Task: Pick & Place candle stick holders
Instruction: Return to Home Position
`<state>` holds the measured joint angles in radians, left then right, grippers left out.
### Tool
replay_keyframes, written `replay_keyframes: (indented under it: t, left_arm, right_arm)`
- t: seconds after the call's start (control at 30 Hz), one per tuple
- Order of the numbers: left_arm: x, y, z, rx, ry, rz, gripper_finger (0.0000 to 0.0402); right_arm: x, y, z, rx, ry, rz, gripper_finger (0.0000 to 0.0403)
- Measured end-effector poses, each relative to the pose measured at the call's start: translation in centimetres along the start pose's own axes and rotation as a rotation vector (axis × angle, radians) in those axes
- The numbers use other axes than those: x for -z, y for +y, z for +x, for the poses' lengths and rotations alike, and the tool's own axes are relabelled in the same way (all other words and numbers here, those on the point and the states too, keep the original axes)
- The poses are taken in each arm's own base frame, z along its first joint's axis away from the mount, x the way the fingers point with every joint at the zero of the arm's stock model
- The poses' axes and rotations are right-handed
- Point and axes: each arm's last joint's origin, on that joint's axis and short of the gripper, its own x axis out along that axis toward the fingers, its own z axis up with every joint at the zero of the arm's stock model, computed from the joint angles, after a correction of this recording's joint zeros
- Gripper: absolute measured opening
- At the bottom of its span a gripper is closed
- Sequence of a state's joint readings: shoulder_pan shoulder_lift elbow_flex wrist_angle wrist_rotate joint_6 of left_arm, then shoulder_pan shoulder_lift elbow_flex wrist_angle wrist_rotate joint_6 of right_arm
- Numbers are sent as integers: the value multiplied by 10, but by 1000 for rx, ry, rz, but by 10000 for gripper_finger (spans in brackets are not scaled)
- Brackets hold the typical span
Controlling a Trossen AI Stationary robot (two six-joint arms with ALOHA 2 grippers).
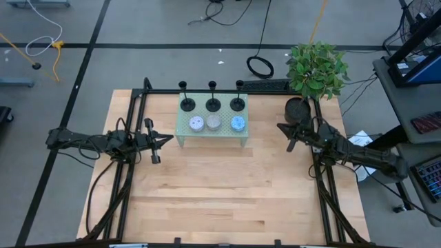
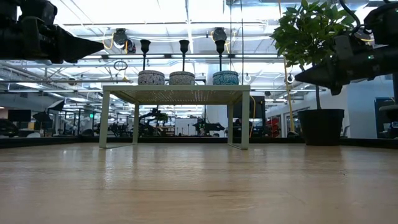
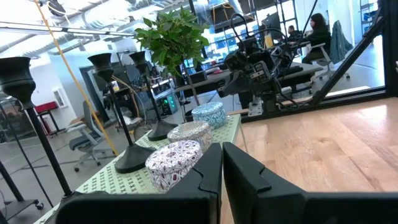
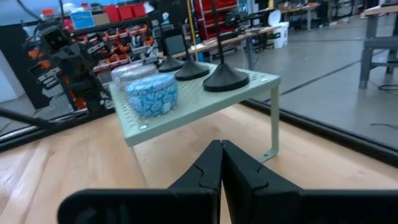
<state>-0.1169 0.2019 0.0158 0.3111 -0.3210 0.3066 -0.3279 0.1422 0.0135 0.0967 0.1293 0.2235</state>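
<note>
Three matte-black candle stick holders (image 1: 187, 103) (image 1: 213, 103) (image 1: 238, 102) stand by their disc bases in a row along the far edge of the pale green stand (image 1: 211, 138). They also show in the low view (image 2: 183, 46), the left wrist view (image 3: 134, 155) and the right wrist view (image 4: 225, 78). My left gripper (image 1: 169, 138) is shut and empty, hovering left of the stand. My right gripper (image 1: 279, 126) is shut and empty, hovering right of the stand.
Three patterned round tins (image 1: 197, 123) (image 1: 215, 122) (image 1: 238, 123) sit on the stand in front of the holders. A potted plant in a black pot (image 1: 298, 108) stands at the table's far right corner. Bare wood (image 1: 220, 193) spreads over the near half.
</note>
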Motion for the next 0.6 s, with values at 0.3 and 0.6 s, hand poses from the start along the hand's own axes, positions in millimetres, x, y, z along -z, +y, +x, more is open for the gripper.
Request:
replay_keyframes:
  t: [0.3, 0.6]
  left_arm:
    - [0, 0, 0, 0, 0, 0, 21]
    - [0, 0, 0, 0, 0, 0, 21]
  right_arm:
    - [-11, -5, -8, 41, -131, 15, 0]
    - [-9, 9, -11, -113, -119, 20, 0]
